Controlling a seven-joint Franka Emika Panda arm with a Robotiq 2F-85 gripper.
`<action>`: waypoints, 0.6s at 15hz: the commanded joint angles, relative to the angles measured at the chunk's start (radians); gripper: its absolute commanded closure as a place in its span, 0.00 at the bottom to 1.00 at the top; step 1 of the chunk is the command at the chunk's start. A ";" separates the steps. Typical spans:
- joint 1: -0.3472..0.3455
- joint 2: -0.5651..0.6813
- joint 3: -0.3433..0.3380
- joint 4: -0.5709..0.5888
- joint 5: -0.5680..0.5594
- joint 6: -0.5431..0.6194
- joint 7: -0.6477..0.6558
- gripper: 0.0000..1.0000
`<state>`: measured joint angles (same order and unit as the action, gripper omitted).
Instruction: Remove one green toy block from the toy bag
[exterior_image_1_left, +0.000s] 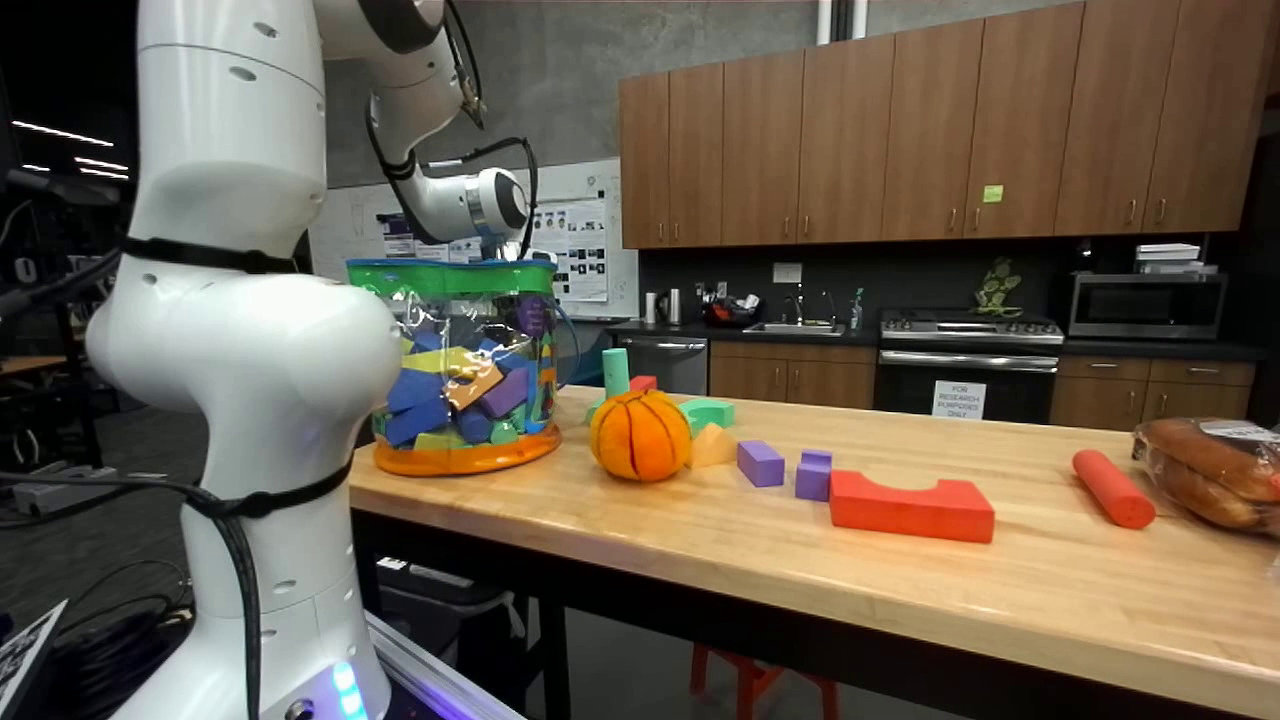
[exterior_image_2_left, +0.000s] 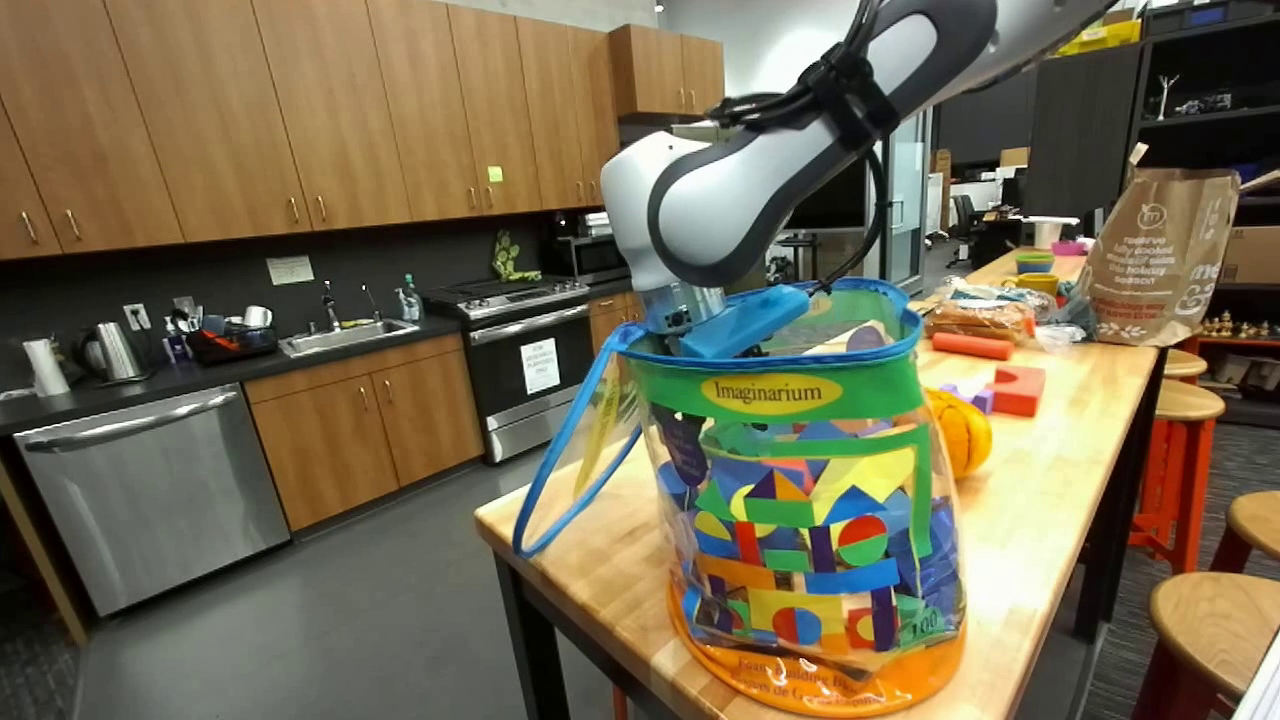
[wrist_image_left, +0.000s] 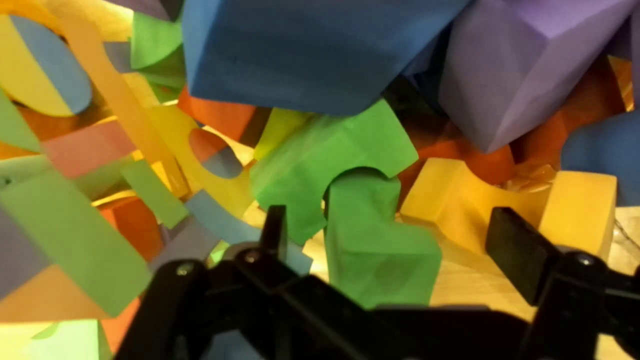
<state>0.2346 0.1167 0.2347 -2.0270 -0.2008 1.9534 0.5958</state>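
Inside the toy bag, by the wrist view, we find a green block, matte and squared at its near end, its far end at the curved cut-out of a green arch. The hand is parted wide, its black fingers standing to either side of that block with gaps showing. Around these we note a flat-faced blue block, a sharp-cornered purple block and a yellow block scooped in a curve. The bag is clear glossy plastic, green-banded, blue-rimmed and orange-based, upright on the pale wood-grained tabletop, its wall printed with flat block shapes. Over its mouth bends the white arm. Near the bag, in both exterior views, we log a round, ribbed orange pumpkin toy; then a tan wedge, two stubby purple pieces and a red block with a curved notch. Farther along, a red cylinder lies on its side near bread in crinkled clear wrap.
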 joint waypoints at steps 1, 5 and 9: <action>0.027 0.005 -0.013 -0.029 -0.040 0.028 0.111 0.25; 0.035 -0.004 -0.008 -0.037 -0.032 0.028 0.177 0.53; -0.003 -0.116 -0.040 -0.032 -0.027 -0.048 0.126 0.85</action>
<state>0.2474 0.0856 0.2153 -2.0302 -0.2187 1.9385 0.7328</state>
